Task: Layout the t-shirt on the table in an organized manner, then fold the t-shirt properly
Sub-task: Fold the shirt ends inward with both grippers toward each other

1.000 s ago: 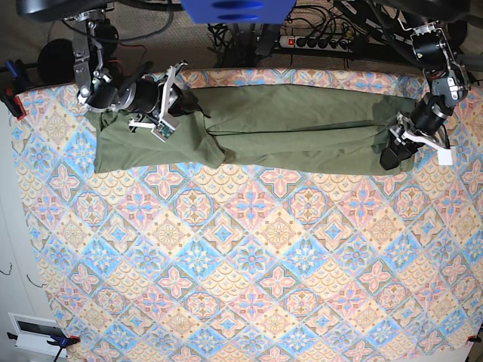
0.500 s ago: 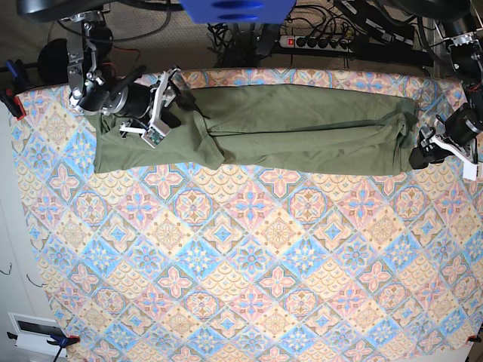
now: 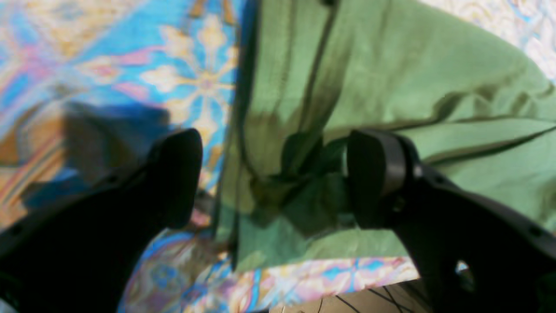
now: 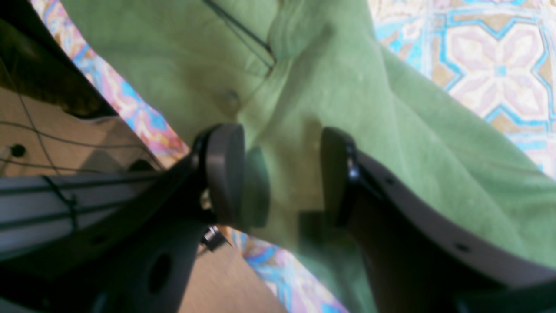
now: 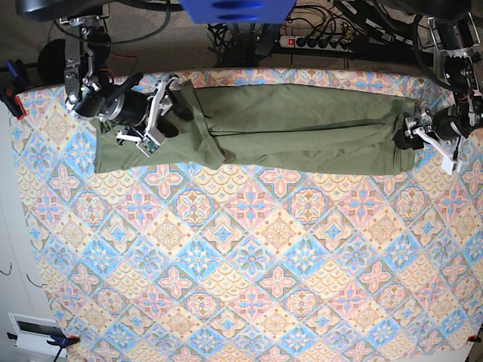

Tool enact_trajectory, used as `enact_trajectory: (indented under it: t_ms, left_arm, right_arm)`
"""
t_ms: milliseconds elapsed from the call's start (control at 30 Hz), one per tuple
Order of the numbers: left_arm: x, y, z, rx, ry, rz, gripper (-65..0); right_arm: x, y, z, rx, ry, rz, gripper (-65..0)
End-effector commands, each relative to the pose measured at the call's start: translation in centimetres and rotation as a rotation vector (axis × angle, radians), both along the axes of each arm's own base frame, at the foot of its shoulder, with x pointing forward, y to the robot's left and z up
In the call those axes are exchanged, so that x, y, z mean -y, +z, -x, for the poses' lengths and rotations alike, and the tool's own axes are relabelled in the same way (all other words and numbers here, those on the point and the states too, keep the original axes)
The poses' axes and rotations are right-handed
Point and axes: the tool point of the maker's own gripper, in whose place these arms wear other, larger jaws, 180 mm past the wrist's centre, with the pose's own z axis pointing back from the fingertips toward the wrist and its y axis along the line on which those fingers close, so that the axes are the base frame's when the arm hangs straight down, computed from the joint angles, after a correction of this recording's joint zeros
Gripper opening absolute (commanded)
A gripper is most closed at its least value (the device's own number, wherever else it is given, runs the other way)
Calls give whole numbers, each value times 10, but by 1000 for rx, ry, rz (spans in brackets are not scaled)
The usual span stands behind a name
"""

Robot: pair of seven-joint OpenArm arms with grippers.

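The olive-green t-shirt [image 5: 302, 128] lies in a long, wrinkled band along the far side of the patterned table [image 5: 249, 264]. My right gripper [image 5: 175, 113] is over the shirt's left end. In its wrist view it [image 4: 280, 178] is open, jaws apart just above the green cloth [image 4: 391, 130]. My left gripper [image 5: 405, 132] is at the shirt's right end. In its wrist view it [image 3: 273, 178] is open and straddles the shirt's edge [image 3: 391, 65], with a small bunch of cloth between the fingers and the table [image 3: 130, 65] under one finger.
The table's far edge runs just behind the shirt, with a power strip [image 5: 321, 41] and cables on the floor beyond. A clamp [image 5: 11, 102] holds the cloth at the left edge. A white box [image 5: 34, 332] sits off the near left corner.
My left gripper swung out right past the shirt's end, then came back up onto that end. My right gripper drifted slightly left over the shirt. The shirt's right end stayed about where it was.
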Motion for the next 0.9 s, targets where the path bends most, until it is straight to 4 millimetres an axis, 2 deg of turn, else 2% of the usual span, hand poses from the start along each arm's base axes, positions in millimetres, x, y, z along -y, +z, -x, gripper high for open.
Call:
enact_trajectory:
  t_ms: [0, 167, 233, 333, 400, 567, 600, 633, 867]
  left_arm:
    - [-5, 8, -8, 28, -2, -12, -139]
    - [13, -8, -9, 5, -5, 35, -139]
    - [26, -17, -8, 4, -14, 59, -140]
    - [45, -27, -5, -15, -45, 90, -186]
    - [54, -30, -3, -19, -49, 110, -262]
    - [66, -24, -6, 36, -116, 151, -573]
    - [65, -21, -8, 45, -115, 151, -630]
    - [59, -19, -9, 54, -97, 146, -650]
    - [-27, 10, -9, 136, 112, 3, -650]
  right_arm:
    - [-2, 12, -6, 39, 1, -31, -375]
    - [-2, 12, -6, 40, 1, -29, -375]
    - [-2, 12, -6, 40, 1, -29, -375]
    - [-2, 12, -6, 40, 1, -29, -375]
    - [-1, 13, -7, 41, 0, -29, -375]
    - [7, 14, -10, 48, -23, -20, -375]
    - [9, 14, -11, 51, -31, -17, -375]
    - [12, 15, -12, 52, -37, -13, -375]
    - [14, 16, -12, 53, -47, -17, -375]
